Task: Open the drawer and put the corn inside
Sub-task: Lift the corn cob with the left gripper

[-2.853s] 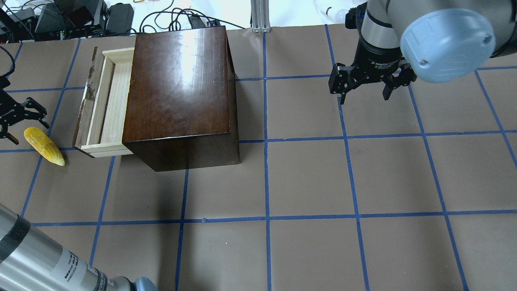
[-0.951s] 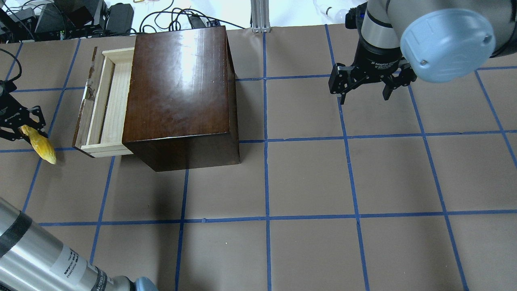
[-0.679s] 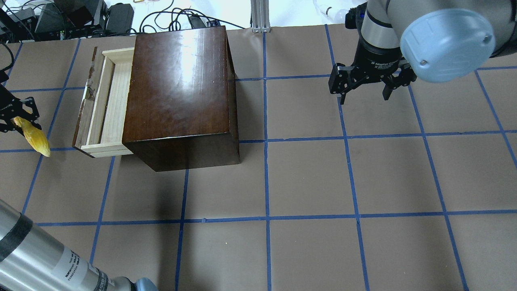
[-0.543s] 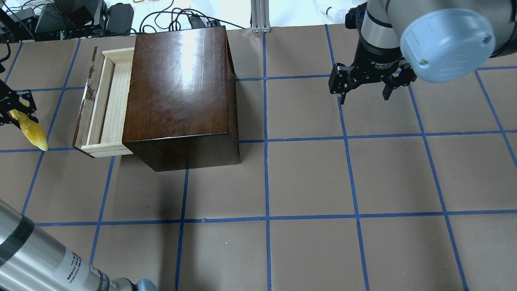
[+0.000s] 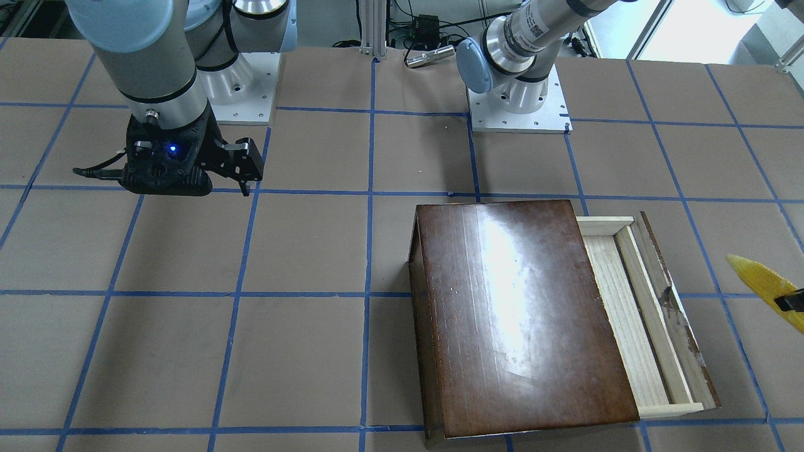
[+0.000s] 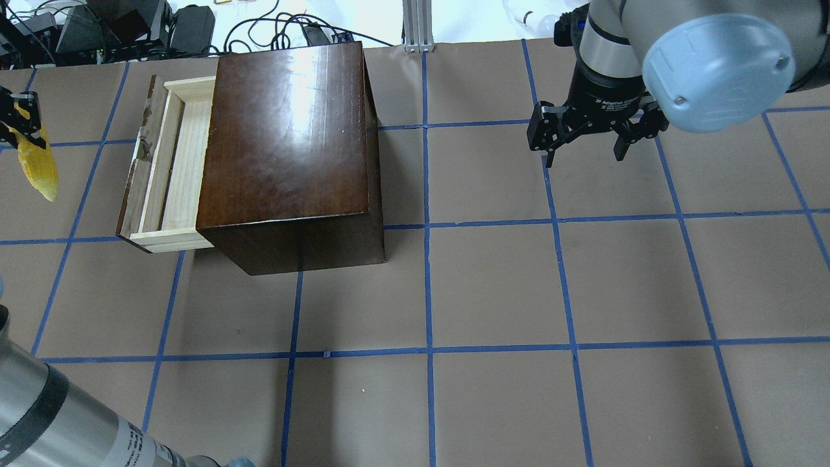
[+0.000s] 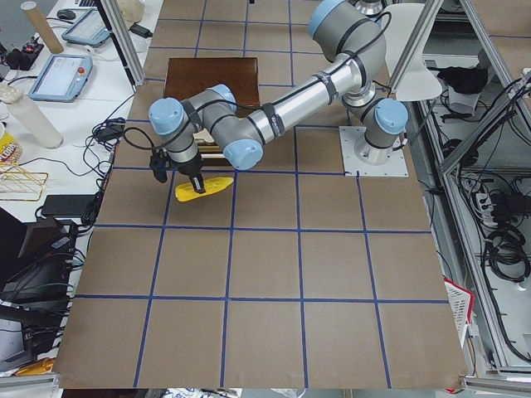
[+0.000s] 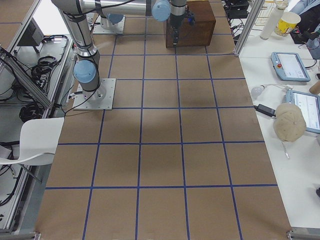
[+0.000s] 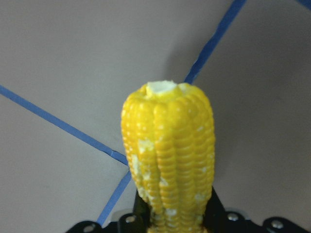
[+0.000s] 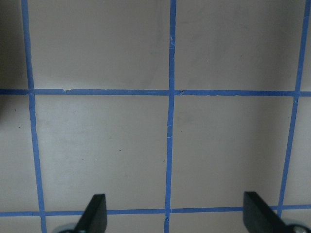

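The yellow corn [image 6: 37, 165] is off the table, gripped near its middle by my left gripper [image 6: 19, 124], which is shut on it. It hangs left of the drawer's front, apart from it. It also shows in the front view [image 5: 761, 284], the left view [image 7: 204, 188] and the left wrist view [image 9: 170, 155]. The drawer [image 6: 174, 168] is pulled out of the dark-brown box [image 6: 292, 136] and its pale tray holds nothing; it also shows in the front view [image 5: 635, 314]. My right gripper [image 6: 583, 157] is open and empty above the table far to the right, as the right wrist view [image 10: 176, 216] shows.
Cables and black devices [image 6: 117, 26] lie beyond the table's far edge behind the box. An aluminium post [image 6: 415, 26] stands at the far edge. The brown table [image 6: 493, 292] carries a blue tape grid.
The corn lay on the table beside the open left gripper. The left gripper has shut on it, lifted it and carried it toward the far edge. The right arm has not moved.
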